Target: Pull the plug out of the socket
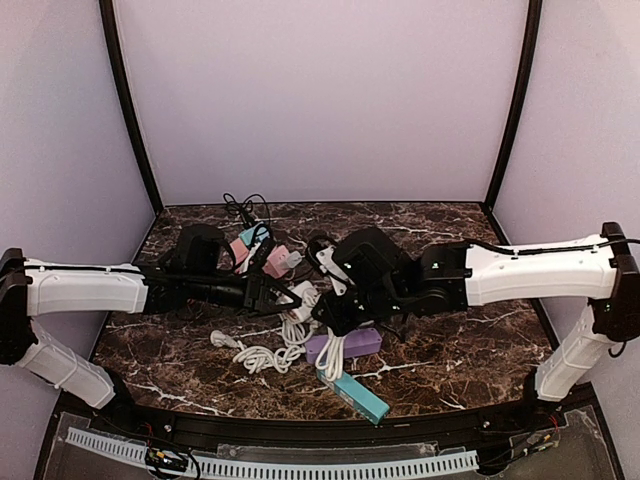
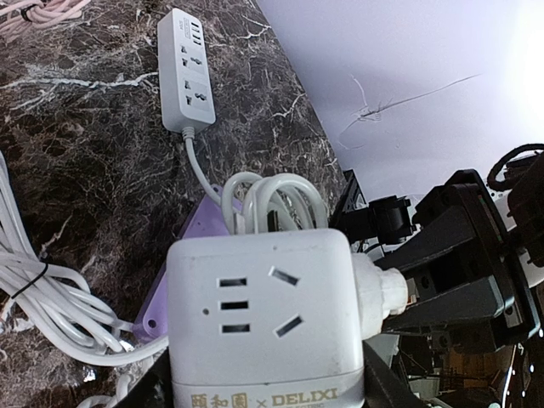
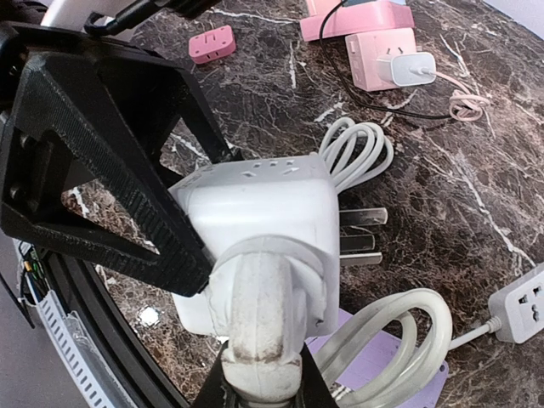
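The white cube power socket sits clamped between the left fingers, over the middle of the dark marble desk. The white round plug is seated in its side, gripped by the right fingers. Both arms reach inward, low and level, wrists meeting.

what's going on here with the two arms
The left claw holds a white cube socket, and the right claw is shut on the white plug in its side. The plug looks fully seated, so the pull has not yet been made.
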### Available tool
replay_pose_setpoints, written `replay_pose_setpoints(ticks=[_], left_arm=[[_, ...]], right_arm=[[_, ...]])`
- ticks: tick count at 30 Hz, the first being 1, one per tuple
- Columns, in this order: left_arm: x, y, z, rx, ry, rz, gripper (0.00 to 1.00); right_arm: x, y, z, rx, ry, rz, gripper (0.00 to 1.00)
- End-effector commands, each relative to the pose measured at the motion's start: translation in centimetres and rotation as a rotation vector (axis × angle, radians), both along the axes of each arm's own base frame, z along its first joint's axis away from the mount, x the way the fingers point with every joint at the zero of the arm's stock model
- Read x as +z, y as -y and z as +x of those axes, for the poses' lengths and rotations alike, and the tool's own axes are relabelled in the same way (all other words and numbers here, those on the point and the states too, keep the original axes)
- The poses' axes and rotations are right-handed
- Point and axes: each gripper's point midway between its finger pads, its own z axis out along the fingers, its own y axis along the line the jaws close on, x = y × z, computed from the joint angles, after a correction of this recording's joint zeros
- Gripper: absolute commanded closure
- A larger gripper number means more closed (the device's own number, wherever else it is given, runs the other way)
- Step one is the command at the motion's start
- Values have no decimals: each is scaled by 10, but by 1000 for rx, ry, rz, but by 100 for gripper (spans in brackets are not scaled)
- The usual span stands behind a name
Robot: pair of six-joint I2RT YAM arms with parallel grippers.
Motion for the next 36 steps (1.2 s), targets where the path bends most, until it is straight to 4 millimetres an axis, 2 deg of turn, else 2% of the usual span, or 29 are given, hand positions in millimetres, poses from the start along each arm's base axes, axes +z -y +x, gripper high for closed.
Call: replay_pose_setpoints(ticks=[1,9,15,22,32,36], left_arm=[[-18,-9,7,60,-37,48,99],[-27,-15,14,78,-71,69,99],[-13,-10,9,19,-8,23,99],[3,-9,-2,-65,66,-22,99],[10,-7,-2,-67,78,-40,99],[1,-10,4,-23,38,10,99]], right_arm=[[17,-4,10,-50,116,-54,100],[20,-6,11,-74,131,-65,100],[31,-1,17,-99,80,16,100],[38,16,30,-114,-36,184,100],[34,19,32,-116,-40,188,100],[36,17,30,-103,0,171,100]])
